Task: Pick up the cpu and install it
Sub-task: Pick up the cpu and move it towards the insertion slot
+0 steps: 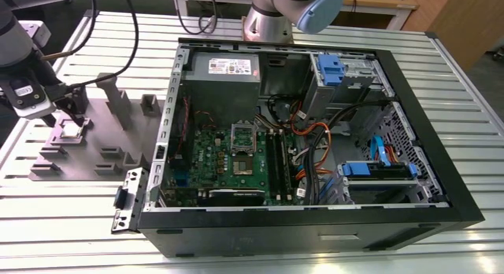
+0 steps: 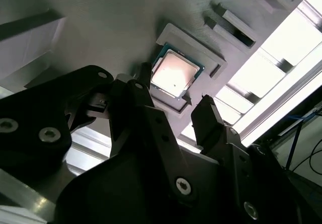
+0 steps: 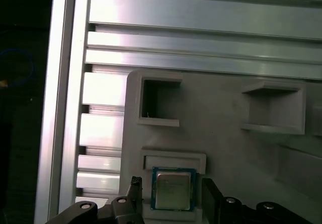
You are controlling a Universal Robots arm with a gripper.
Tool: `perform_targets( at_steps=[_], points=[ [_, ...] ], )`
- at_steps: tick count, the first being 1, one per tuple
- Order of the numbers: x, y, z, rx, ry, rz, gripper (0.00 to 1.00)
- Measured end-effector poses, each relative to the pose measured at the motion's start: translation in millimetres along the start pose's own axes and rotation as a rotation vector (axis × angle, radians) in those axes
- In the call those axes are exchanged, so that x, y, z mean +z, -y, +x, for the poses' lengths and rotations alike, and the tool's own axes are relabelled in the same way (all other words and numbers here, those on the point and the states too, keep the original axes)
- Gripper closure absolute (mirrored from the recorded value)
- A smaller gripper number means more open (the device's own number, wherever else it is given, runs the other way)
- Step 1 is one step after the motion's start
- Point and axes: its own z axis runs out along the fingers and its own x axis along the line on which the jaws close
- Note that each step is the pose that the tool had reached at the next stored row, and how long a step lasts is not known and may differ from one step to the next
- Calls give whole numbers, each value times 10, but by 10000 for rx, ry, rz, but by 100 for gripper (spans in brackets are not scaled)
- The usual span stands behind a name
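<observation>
The two black fingers (image 2: pixel 209 118) stand spread, one on each side of the small flat square cpu (image 2: pixel 173 73) with its silver-grey metal top, and they pinch nothing. In the first wrist view a thin gap shows between each finger (image 3: pixel 210 196) and the cpu (image 3: pixel 172 189), which lies flat in a shallow recess of the grey moulded plate (image 3: pixel 226 113).

In the exterior view the gripper (image 1: pixel 69 111) hangs just over the cpu (image 1: pixel 72 130), toward nine o'clock on the plate (image 1: pixel 87 162). The plate rests on the slatted aluminium table (image 1: pixel 71 227), at nine o'clock from the open black computer case (image 1: pixel 315 230). The green circuit board (image 1: pixel 236 162) lies toward eight o'clock inside the case.
</observation>
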Motion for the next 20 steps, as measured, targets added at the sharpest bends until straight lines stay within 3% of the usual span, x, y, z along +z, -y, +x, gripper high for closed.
perform_targets(
  at_steps=[16,20],
  points=[
    [155,10,4,1,3,3,41],
    [173,10,3,-1,4,68,41]
  ],
)
